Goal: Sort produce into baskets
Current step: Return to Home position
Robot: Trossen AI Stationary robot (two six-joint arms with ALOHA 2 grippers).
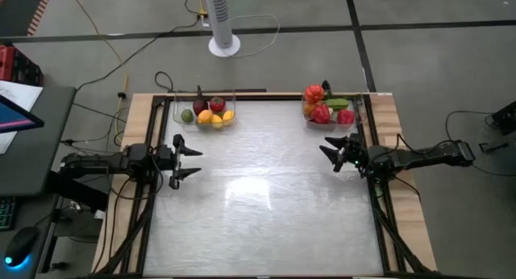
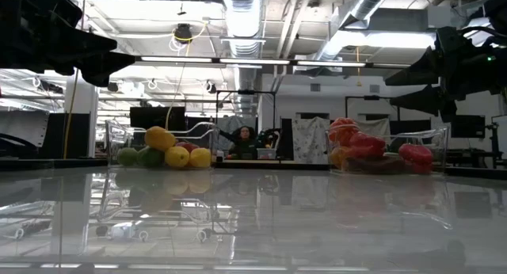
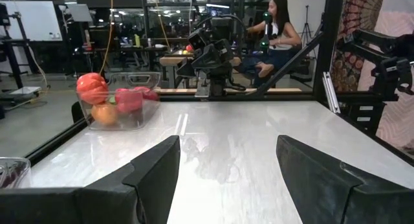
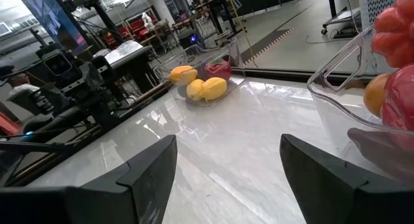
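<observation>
At 11 o'clock on the table, the left basket (image 1: 176,110) is holding the citrus pile: lemons (image 1: 206,117), a lime (image 1: 187,115), plus a red piece (image 1: 217,104) toward the back. Over at 1 o'clock the right basket (image 1: 359,118) is carrying the red peppers (image 1: 322,114) w/ a cucumber (image 1: 338,103) lying beside them, heaped above the rim. We're judging the bins are sitting at the far corners so the middle is free for reaching. Since no loose produce is showing on the table (image 1: 266,206), sorting looks done.

Our left gripper (image 1: 196,162) is hovering at 9 o'clock, fingers spread wide, nothing btwn them. Our right gripper (image 1: 329,152) is hovering at 3 o'clock, just on the near side of its basket, also spread and empty. We're reading that as arms parking at the sides, jaws apart b/c there's nothing left to carry. Beyond the far edge, at 12 o'clock, a white fan base (image 1: 224,45) is standing on the floor.
</observation>
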